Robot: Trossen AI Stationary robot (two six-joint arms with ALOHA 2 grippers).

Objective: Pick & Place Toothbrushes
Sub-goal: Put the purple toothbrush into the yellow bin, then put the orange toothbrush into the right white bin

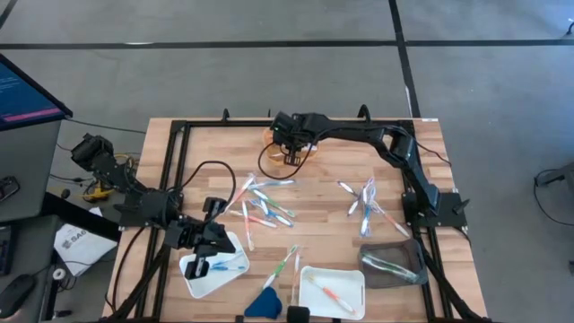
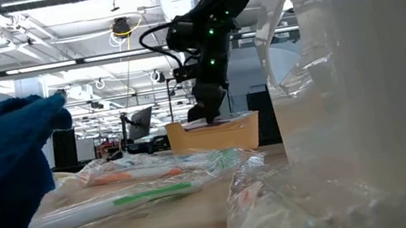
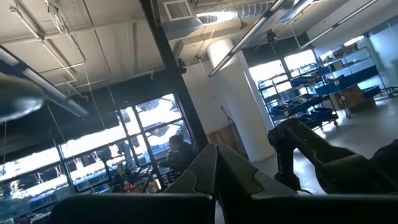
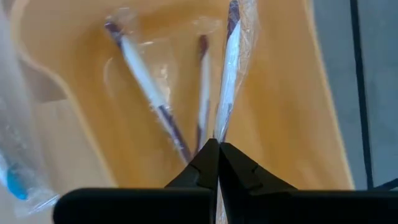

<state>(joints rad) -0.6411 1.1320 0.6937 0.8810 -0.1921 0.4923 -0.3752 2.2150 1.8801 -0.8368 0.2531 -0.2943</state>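
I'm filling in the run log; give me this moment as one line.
right gripper: shut on wrapped toothbrush over orange tray | left gripper: shut, over white tray

High view straight down over the whole table, low view level at tabletop facing the far side, left wrist view tilted up at the ceiling, right wrist view close over the orange tray, also seen in the high and low views

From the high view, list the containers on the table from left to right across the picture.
White tray under the left gripper → orange tray under the right gripper → white tray holding an orange toothbrush → dark clear tray near the right edge.
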